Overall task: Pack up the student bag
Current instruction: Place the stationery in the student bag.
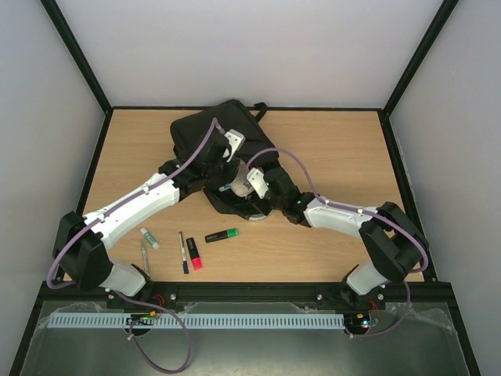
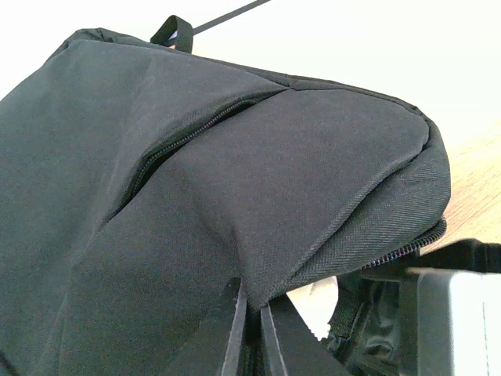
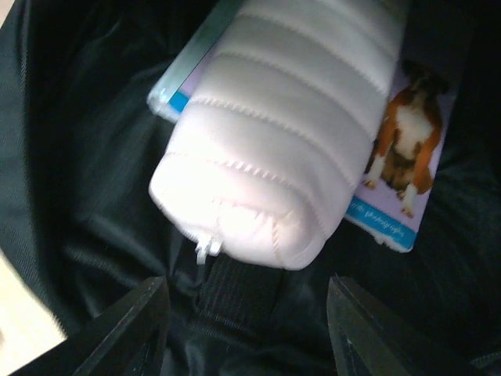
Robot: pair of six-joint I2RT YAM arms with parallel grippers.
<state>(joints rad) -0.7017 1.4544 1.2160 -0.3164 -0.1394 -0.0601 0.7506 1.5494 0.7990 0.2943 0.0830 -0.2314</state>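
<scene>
The left gripper (image 2: 250, 333) is clamped on a fabric edge of the student bag (image 1: 196, 129), holding its flap up. The right gripper (image 3: 246, 286) stands wide, holding nothing, inside the bag's mouth with black lining close on both sides. Just beyond its fingertips a white quilted pencil case (image 3: 274, 133) lies on a dog-picture book (image 3: 407, 149). The black bag sits upper centre on the counter (image 1: 344, 149), with open wood to its right and a green highlighter (image 1: 222, 234) below it

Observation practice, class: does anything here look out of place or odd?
Nothing spilled or damaged. A green highlighter, a pink marker and a black pen lie loose on the table, outside the student bag.
</scene>
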